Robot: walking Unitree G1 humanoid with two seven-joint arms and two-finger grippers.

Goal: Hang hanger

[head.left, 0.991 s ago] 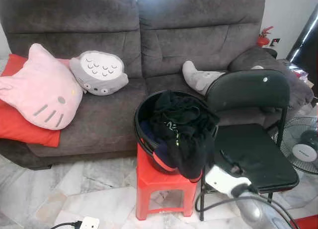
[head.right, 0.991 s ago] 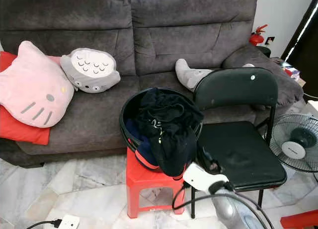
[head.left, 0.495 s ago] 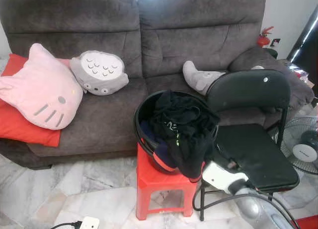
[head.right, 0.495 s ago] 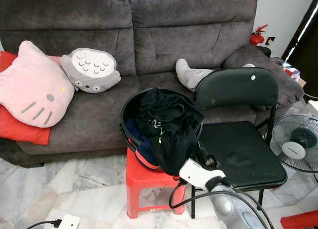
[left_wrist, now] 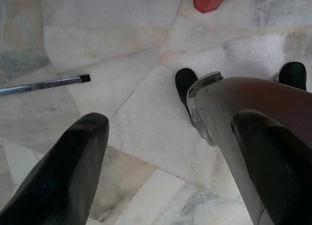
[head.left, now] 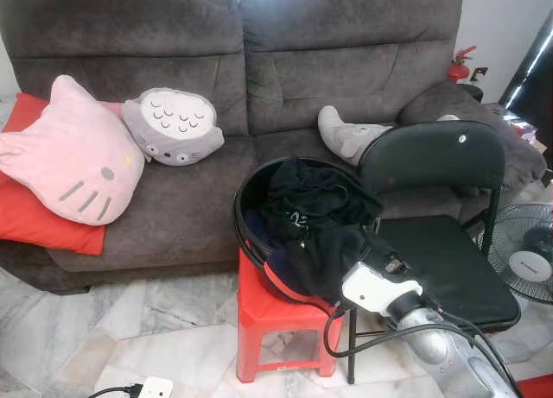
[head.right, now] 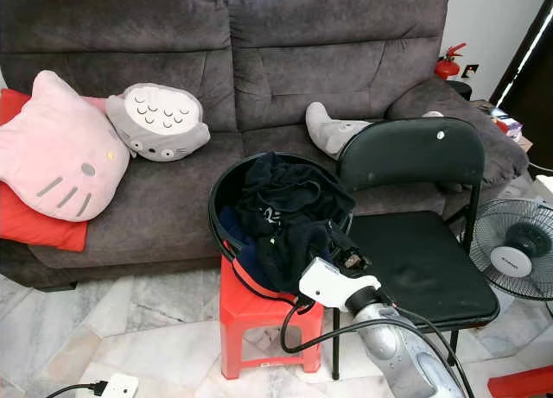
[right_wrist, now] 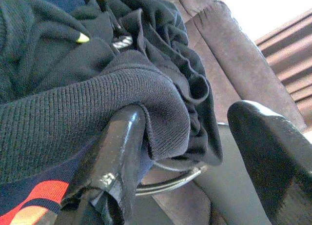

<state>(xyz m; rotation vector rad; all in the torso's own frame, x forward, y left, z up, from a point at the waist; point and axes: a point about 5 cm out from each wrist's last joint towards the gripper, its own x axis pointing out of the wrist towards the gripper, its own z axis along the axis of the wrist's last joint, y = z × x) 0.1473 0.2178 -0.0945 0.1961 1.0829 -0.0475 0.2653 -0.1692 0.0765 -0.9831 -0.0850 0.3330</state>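
Sofa (head.left: 259, 70) behind; right gripper (right_wrist: 195, 152), fingers spread, one finger touching black clothes (head.left: 315, 230) in basket (head.left: 246, 234). Reaching step; next, close on cloth. Left gripper (left_wrist: 170, 161) hangs unclenched over floor (left_wrist: 122, 54).

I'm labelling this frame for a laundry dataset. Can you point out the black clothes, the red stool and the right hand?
black clothes (head.left: 315, 217), left eye view, on the heap's top fold.
red stool (head.left: 263, 307), left eye view, on the bare seat top.
right hand (right_wrist: 195, 152), right wrist view, midway between its fingertips.

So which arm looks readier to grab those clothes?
The right. Its gripper is open right at the black clothes in the basket, while the left gripper points down at the floor.
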